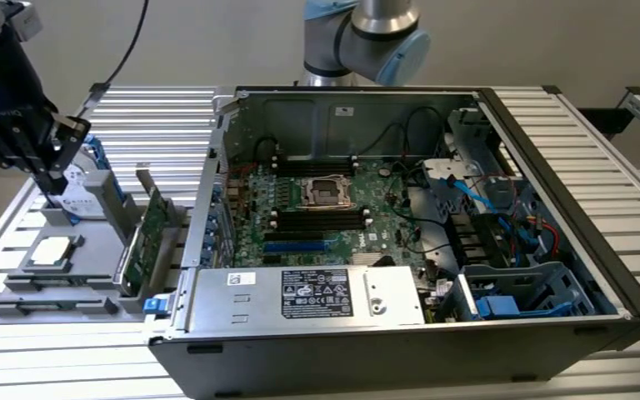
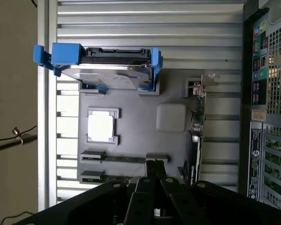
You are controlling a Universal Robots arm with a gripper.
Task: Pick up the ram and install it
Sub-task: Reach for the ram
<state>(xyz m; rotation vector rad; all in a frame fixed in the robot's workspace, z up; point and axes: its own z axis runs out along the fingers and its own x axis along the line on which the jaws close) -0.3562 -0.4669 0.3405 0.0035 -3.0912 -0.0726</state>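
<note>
Two ram sticks stand on edge in the grey holders of the parts tray (image 1: 97,250). In the wrist view the ram (image 2: 124,159) is a thin green strip, with the second stick (image 2: 107,178) beside it. In the exterior view they are dark lines (image 1: 59,288) along the tray's near edge. My gripper (image 1: 56,190) hangs well above the tray, close to the hard drive, at the exterior view's left. Its fingers are shut together with nothing between them. In the wrist view the gripper (image 2: 154,168) lines up over one end of the ram. Black memory slots (image 1: 317,218) lie beside the processor socket on the motherboard.
The open computer case (image 1: 620,275) fills the middle and the exterior view's right. The tray also carries a hard drive in a blue caddy (image 2: 107,70), a processor (image 2: 102,125) and an upright green expansion card (image 1: 147,242). Slatted metal table (image 1: 64,367) lies all around.
</note>
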